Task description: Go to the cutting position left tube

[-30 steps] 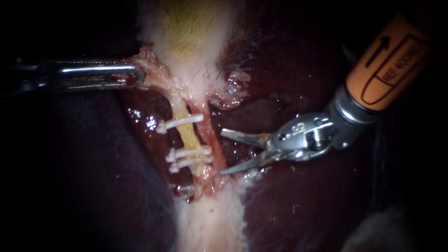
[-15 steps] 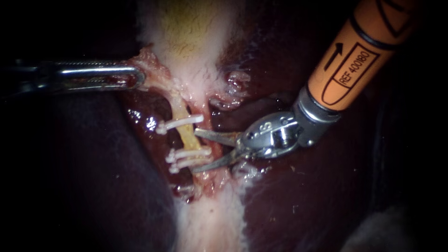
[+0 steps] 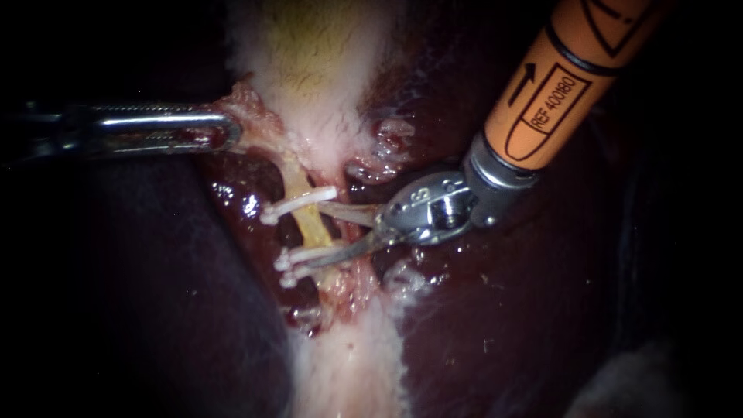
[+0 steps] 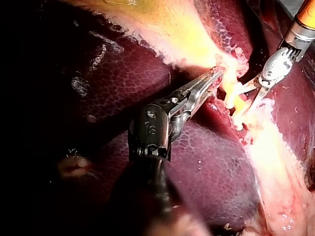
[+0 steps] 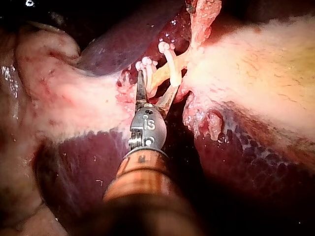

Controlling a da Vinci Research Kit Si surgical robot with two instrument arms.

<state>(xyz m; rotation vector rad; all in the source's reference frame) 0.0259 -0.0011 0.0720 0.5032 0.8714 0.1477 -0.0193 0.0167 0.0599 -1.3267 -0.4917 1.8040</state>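
Note:
The yellow left tube (image 3: 309, 224) runs down from the pale gallbladder (image 3: 317, 70). One white clip (image 3: 298, 202) crosses it above, and two clips (image 3: 308, 255) cross it below. My right instrument (image 3: 316, 234), on an orange shaft, has its blades open astride the tube between the upper clip and the lower pair. The right wrist view shows the same: right instrument's blades (image 5: 157, 82) apart on either side of the tube (image 5: 158, 77), beside the clips (image 5: 170, 63). My left instrument (image 3: 224, 128) is shut on a flap of gallbladder tissue and holds it to the left; its jaws (image 4: 212, 77) also show in the left wrist view.
Dark red liver (image 3: 503, 325) lies on both sides of the pale strip of tissue (image 3: 348, 364). A reddish strand (image 3: 350, 232) runs just right of the clipped tube, under the blades. Ragged dissected tissue (image 3: 387, 143) sits above the right instrument's wrist.
My right instrument has moved left and slightly up, bringing its open blades from beside the reddish strand to either side of the clipped tube. The left instrument has held still.

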